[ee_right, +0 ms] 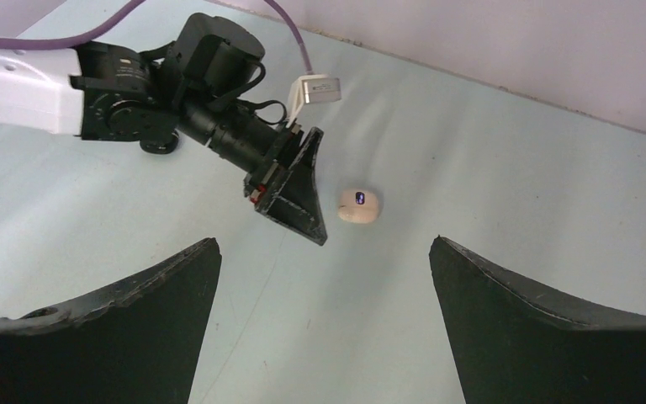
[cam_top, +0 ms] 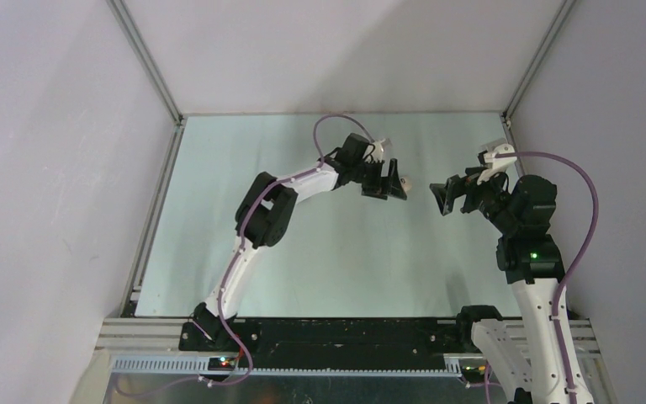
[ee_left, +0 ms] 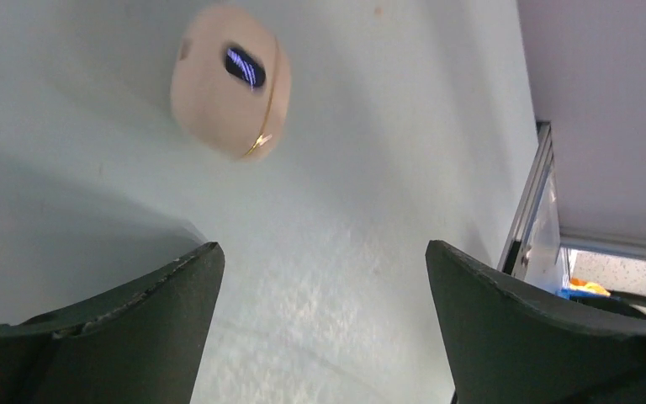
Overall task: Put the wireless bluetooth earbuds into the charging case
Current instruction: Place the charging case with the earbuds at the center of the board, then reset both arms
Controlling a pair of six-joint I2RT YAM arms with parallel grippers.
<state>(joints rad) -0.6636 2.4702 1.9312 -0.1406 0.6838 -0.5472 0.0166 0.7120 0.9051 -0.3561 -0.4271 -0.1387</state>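
Charging case (ee_right: 359, 206) lies shut on the tabletop's far half, right of centre, insides hidden. It is blurred in the left wrist view and barely visible from the top. Its dark oval mark faces up; long axis unclear, near round. Left gripper (ee_left: 324, 324) and right gripper (ee_right: 324, 328) both gape, holding nothing.

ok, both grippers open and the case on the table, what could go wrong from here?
1. The beige charging case lies loose close beside the left gripper; a stray move could knock it away.
2. The case looks shut and no earbuds show in any view, so nothing may be ready to insert.
3. The case is rounded; it might slip out of closing jaws.
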